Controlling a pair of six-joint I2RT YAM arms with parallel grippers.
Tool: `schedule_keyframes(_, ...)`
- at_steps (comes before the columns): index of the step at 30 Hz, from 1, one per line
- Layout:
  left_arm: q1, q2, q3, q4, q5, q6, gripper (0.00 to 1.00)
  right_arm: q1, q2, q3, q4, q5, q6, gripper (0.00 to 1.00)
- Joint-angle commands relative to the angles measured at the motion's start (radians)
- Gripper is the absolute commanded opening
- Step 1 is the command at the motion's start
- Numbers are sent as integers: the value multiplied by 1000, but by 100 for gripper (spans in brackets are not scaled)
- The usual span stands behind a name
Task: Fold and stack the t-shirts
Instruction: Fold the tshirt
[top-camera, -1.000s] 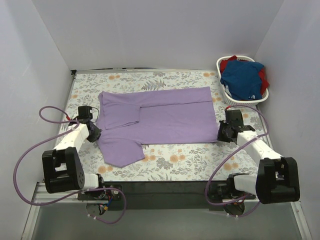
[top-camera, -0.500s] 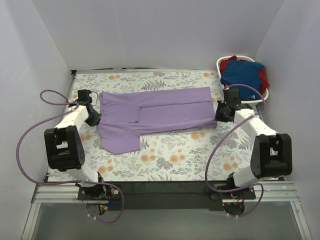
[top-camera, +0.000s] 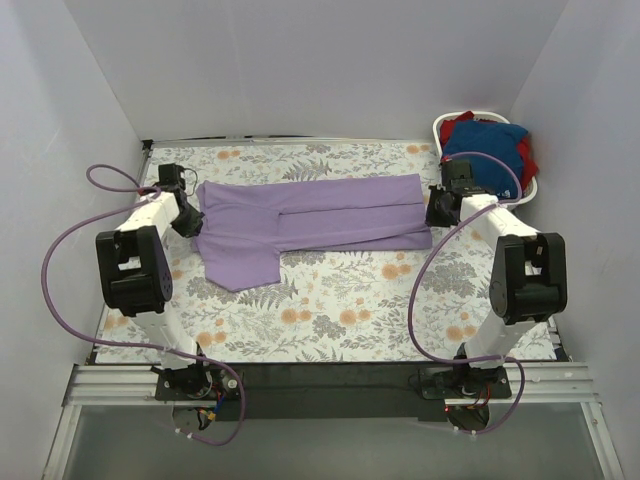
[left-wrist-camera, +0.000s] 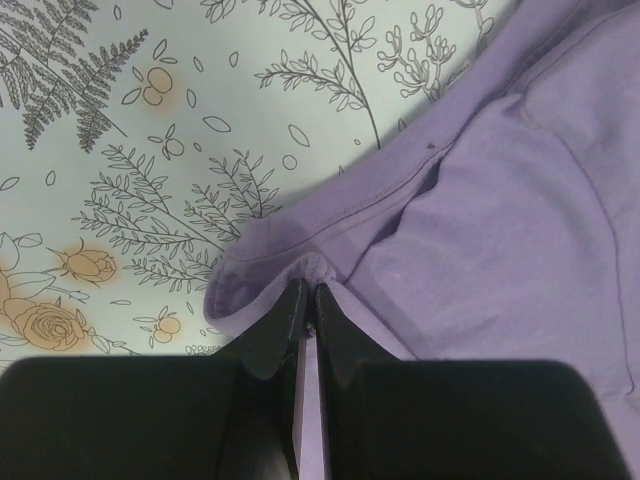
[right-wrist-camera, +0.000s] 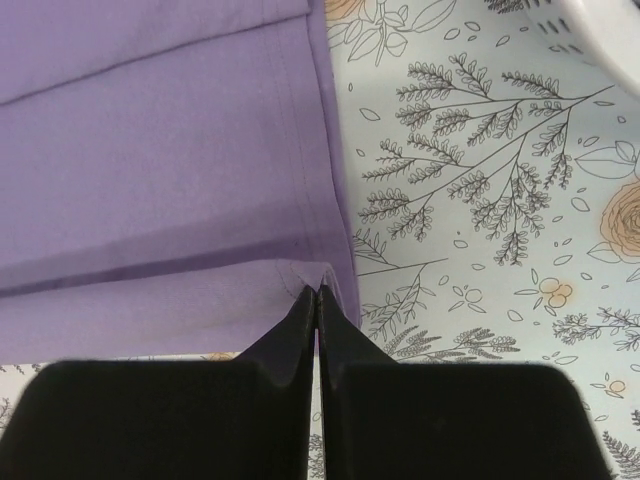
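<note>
Tablecloth (top-camera: 330, 310) of flowers (pale walls (top-camera: 300, 60) around) — left fingers (left-wrist-camera: 293, 308), right fingers (right-wrist-camera: 304, 316) clamped on lavender tee (top-camera: 330, 220).

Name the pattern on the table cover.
Table cover: grey ferns, orange flowers; left wrist view.

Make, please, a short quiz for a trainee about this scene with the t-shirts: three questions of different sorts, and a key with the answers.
1. True or false: the left tool hangs open above the lavender t-shirt.
2. Where does the blue t-shirt lie? A: in the white basket. B: spread flat on the table. C: folded on top of the lavender one.
3. Fill in: the right tool is shut on a corner of the ____ t-shirt.

Key
1. False: it is shut on that shirt's edge.
2. A
3. lavender
</note>
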Motion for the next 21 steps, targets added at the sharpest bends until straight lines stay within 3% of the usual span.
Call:
schedule_keyframes(1,-1,-9,55,-14,-12,2,0,-10,10,64,23,11,-23,1)
schedule_keyframes(8,-1,-29,98,-9,-29,11,0,-16,14,84,23,19,-31,1)
schedule_keyframes(21,-1,116,146,61,9,2,0,-19,129,149,56,16,-37,1)
